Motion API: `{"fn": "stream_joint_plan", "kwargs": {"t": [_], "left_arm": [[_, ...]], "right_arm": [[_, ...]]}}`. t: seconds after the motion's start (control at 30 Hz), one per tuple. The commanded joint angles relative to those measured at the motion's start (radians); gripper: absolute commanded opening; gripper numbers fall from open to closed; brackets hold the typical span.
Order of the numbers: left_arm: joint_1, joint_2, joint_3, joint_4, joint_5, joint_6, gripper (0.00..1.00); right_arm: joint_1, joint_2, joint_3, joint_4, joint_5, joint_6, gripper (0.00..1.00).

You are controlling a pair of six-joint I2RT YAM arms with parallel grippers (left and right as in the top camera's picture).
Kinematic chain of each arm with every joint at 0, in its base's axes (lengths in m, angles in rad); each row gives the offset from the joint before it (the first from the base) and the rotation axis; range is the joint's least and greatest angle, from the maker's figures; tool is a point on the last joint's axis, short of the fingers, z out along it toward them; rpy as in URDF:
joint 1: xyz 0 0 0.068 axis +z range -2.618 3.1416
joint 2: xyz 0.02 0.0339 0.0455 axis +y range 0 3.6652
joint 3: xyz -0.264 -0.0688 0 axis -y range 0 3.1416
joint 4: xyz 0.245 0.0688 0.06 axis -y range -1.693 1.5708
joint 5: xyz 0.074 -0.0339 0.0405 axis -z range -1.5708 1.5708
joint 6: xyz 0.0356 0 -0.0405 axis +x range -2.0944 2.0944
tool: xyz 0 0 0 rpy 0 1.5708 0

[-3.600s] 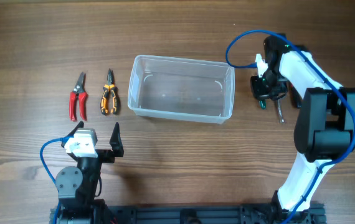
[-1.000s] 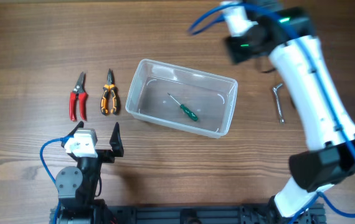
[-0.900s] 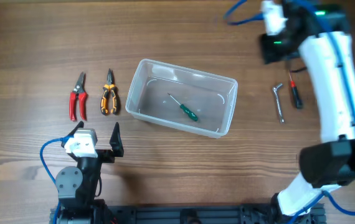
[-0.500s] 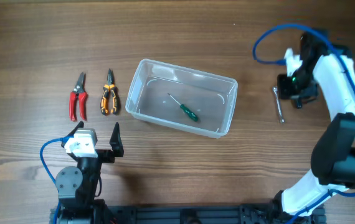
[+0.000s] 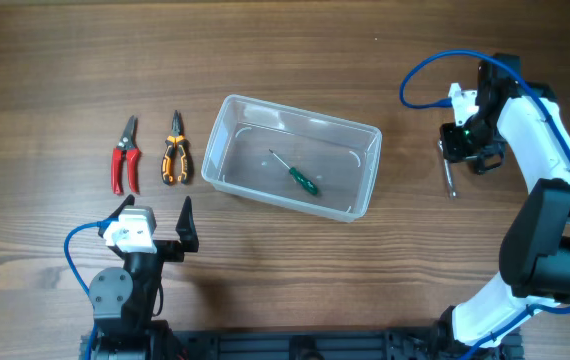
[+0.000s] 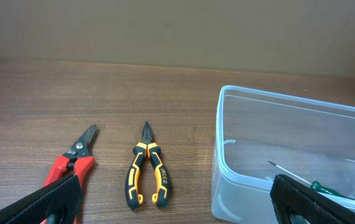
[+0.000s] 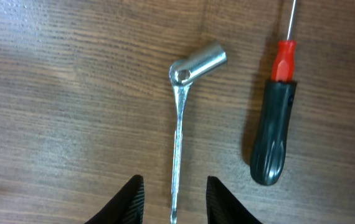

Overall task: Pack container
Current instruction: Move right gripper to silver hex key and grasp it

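Our right hand [image 7: 176, 202] hangs open astride the thin shank of the metal wrench [image 7: 179, 112]; a skewed close could spin it away. The screwdriver [image 7: 274, 137] just beside the hand could get nudged, and the container [image 5: 370, 170] lies close by, a short carry.

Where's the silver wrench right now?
Overhead, the wrench lies right of the container, by the right gripper. Right wrist view: shaft between the open fingers, red-and-black screwdriver alongside.

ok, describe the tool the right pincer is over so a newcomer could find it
From the clear container mid-table, look right: two tools lie side by side on the table. It is the thin all-silver wrench with an angled socket head, under the open right pincer; its neighbour is a red-and-black-handled screwdriver.
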Motion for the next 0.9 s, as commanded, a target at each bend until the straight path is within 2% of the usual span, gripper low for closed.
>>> {"fn": "stream_joint_plan", "kwargs": {"t": [0.0,0.67,0.7,0.73,0.77,0.87], "left_arm": [[0.001,-0.007,-0.006,0.003,0.002,0.016,1.00],[0.001,-0.007,-0.006,0.003,0.002,0.016,1.00],[0.001,-0.007,-0.006,0.003,0.002,0.016,1.00],[0.001,-0.007,-0.006,0.003,0.002,0.016,1.00],[0.001,-0.007,-0.006,0.003,0.002,0.016,1.00],[0.001,-0.007,-0.006,0.003,0.002,0.016,1.00]], "right_arm": [[0.003,0.027,-0.008,0.012,0.002,-0.024,0.31],[-0.013,0.243,-0.008,0.063,0.006,-0.022,0.32],[-0.014,0.256,-0.008,0.061,0.006,-0.022,0.29],[-0.015,0.259,-0.008,0.056,0.006,-0.022,0.19],[-0.015,0.263,-0.008,0.053,0.006,-0.022,0.04],[-0.015,0.259,-0.006,0.046,0.001,-0.021,0.04]]}}
